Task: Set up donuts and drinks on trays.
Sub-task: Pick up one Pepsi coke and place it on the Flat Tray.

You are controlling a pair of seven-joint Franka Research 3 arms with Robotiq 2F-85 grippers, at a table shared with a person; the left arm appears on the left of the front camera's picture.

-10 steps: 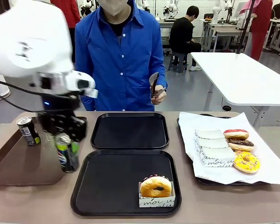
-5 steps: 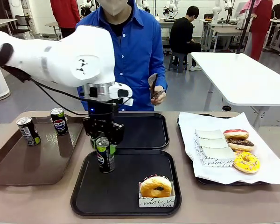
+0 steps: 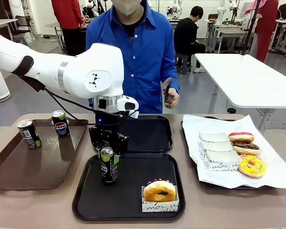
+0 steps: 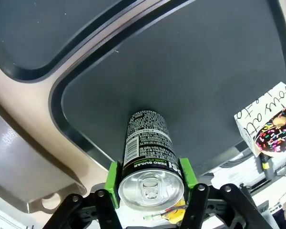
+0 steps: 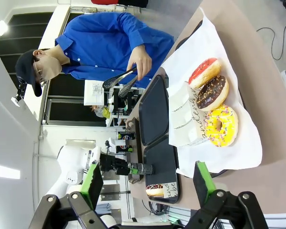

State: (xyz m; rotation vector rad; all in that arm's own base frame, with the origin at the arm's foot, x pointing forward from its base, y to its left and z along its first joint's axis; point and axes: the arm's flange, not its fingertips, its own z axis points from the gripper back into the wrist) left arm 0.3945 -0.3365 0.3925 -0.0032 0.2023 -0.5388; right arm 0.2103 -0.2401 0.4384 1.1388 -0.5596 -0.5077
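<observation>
Front view puts the nearer square black plastic tray (image 3: pixel 133 191) by the near edge of the counter (image 3: pixel 47 205), about at its middle. In the near right corner of this tray sits a chocolate-glazed ring donut in a small white paper box (image 3: pixel 159 193). In the far left part of the same tray a slim black soda can with a silver top (image 3: pixel 108 166) stands upright on the tray floor. The left pincer (image 3: pixel 108 153) hangs over it from above, one green pad at each side of the can top. In the left wrist view the pads (image 4: pixel 113 182) lie right beside the can, but I cannot tell whether they press on it or only stand next to it. In the right wrist view the right pincer (image 5: pixel 148 183) has its fingers wide apart with nothing between them.

Behind the first tray, a second square black tray (image 3: pixel 148 136) carries nothing yet. At the counter's left edge a long brown tray (image 3: pixel 24 176) holds two more black cans (image 3: pixel 28 134). Toward the right edge a tray lined with white paper (image 3: pixel 271 179) holds three donuts (image 3: pixel 245 148) and flat white boxes (image 3: pixel 214 145). At the far edge a person (image 3: pixel 133 57) holds tongs (image 3: pixel 167 90).

I judge that the step in hand is setting the first drink on the nearer tray, and it looks almost done. Next, the pads must be clear of the can and the pincer should rise straight up, because such a slim can tips easily. After that the farther tray needs its own drink and donut.
</observation>
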